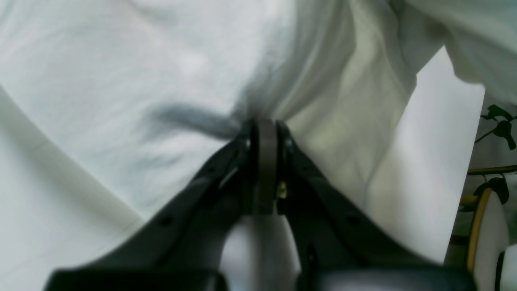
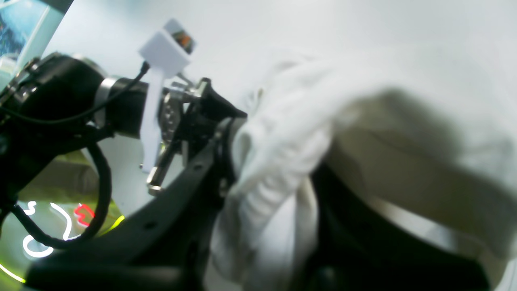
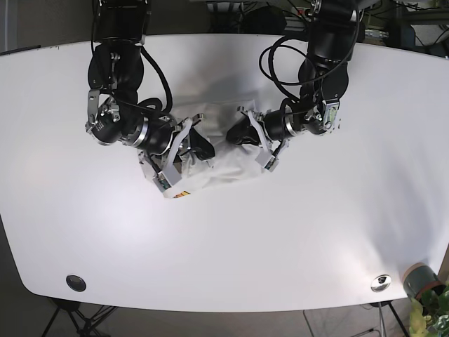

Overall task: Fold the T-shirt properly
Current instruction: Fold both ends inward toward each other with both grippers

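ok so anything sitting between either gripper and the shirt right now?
Nothing visible. The left gripper is pinched shut on a bunched fold of the white cotton T-shirt, and the right gripper has shirt cloth gathered between its fingers. Only bare white tabletop surrounds the shirt.

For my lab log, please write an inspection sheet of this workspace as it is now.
Surface: white table, bare around the work.
Job's things: white T-shirt bunched at table centre between both arms.
Clutter: two small round fittings near the front edge.
Grippers: left gripper jaws shut on T-shirt fabric; right gripper on the shirt, cloth bunched between its jaws.
Cables: black cables looped along both arms.
Surroundings: plant pot at the table's front corner.
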